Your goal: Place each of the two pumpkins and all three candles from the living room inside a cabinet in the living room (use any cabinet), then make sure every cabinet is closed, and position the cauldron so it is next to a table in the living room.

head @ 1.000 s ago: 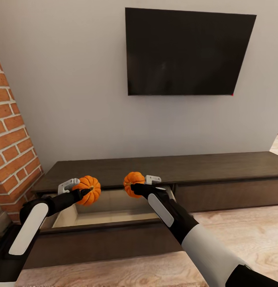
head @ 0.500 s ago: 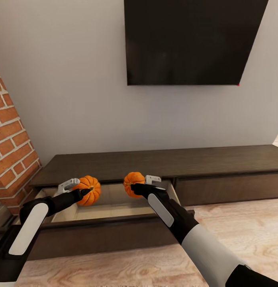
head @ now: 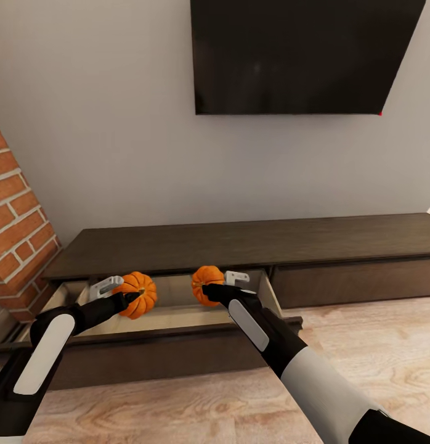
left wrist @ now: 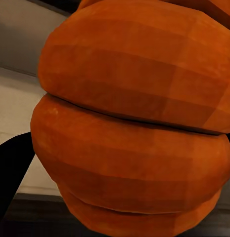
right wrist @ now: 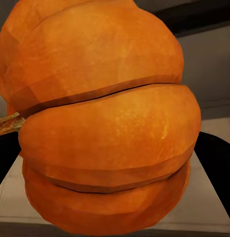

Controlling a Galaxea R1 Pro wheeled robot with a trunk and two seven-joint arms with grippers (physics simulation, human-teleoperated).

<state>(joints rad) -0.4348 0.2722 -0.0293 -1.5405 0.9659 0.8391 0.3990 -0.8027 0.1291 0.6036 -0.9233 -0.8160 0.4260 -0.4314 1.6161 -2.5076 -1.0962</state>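
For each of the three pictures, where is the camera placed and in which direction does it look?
Head view: high on the robot, facing forward and down at the open drawer of the cabinet; both arms show.
Left wrist view: on the left arm, looking along the left gripper at the left pumpkin; a dark finger edge shows.
Right wrist view: on the right arm, looking along the right gripper at the right pumpkin.
Shared: each pumpkin appears in the head view too.
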